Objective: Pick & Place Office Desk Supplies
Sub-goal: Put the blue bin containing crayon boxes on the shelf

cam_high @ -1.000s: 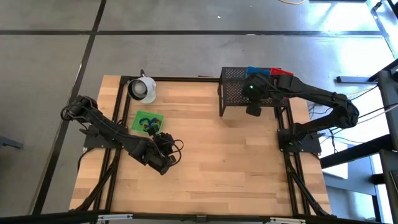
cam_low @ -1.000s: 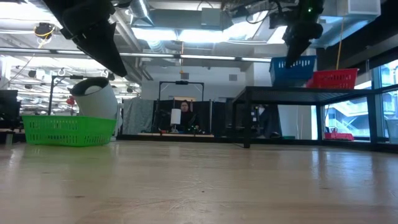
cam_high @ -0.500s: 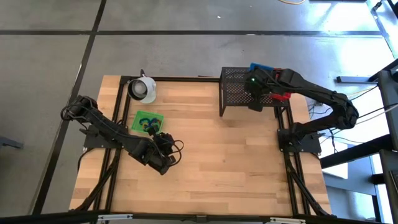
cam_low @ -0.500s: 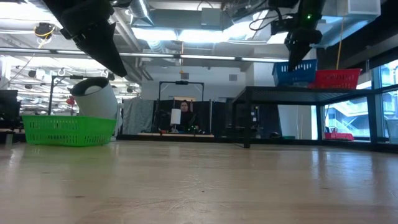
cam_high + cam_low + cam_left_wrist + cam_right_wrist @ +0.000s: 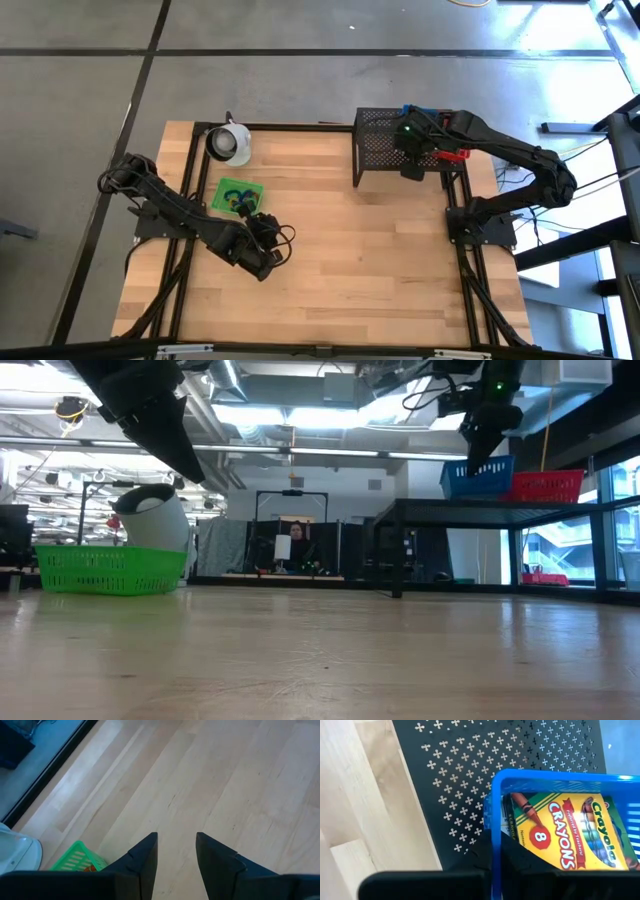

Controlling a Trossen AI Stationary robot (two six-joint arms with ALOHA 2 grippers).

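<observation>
On the wooden table (image 5: 340, 250) — right fingers (image 5: 512, 851) clenched on blue basket (image 5: 555, 780), left fingers (image 5: 145, 857) apart — someone, perhaps seated, beyond.

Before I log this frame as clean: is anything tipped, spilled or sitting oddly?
Nothing is spilled. One oddity: the white cup stands tilted at the table's far left corner. The right pincer is shut on the blue basket's rim atop the black rack; the crayon box lies flat inside.

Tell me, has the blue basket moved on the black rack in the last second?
Yes. The right gripper, shut on the blue basket's rim, has shifted it slightly to the right along the black rack's far edge.
</observation>
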